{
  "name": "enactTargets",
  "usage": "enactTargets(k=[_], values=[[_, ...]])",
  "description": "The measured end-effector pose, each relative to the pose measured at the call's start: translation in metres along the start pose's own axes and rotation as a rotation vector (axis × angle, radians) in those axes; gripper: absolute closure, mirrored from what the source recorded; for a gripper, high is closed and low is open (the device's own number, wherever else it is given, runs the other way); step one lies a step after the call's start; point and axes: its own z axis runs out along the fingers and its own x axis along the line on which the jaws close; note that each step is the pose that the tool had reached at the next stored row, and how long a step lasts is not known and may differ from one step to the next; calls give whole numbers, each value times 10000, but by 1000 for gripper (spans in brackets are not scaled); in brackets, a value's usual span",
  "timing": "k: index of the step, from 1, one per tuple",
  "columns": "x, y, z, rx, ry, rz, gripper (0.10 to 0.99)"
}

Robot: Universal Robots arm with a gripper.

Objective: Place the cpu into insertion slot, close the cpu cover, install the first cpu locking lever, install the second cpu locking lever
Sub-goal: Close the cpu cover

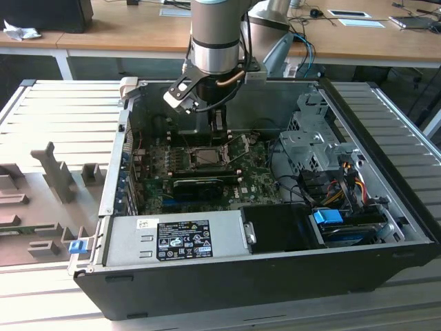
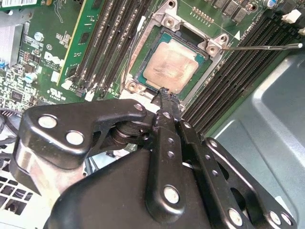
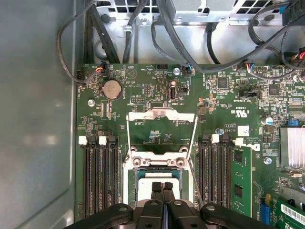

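The cpu (image 2: 174, 67) lies flat in the insertion slot (image 2: 143, 76), its pale metal face bare. The cpu cover (image 3: 162, 115) stands swung open to the right of the slot, its cut-out frame facing the camera. Two thin wire levers are loose: one (image 2: 259, 46) juts out sideways, the other (image 2: 135, 43) runs along the opposite side of the slot. My gripper (image 2: 164, 91) is shut with nothing between its fingers, its tips at the near edge of the cpu. In the first wrist view the gripper (image 3: 162, 185) sits over the slot's edge. In the exterior view the gripper (image 1: 217, 127) hangs just above the slot (image 1: 204, 157).
Black memory slots (image 3: 97, 176) flank the socket on both sides. A long black expansion card (image 1: 200, 185) lies in front of the socket. The power supply (image 1: 172, 238), drive cage (image 1: 310, 145), loose cables (image 1: 337, 186) and case walls (image 1: 114, 172) crowd around.
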Motion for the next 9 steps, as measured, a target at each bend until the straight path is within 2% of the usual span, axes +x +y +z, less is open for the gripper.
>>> enactTargets(k=[2, 6, 9], values=[[1, 2, -18, -1, 2, 0, 980], [7, 8, -99, -2, 8, -2, 980], [8, 14, -113, -2, 30, 0, 980]])
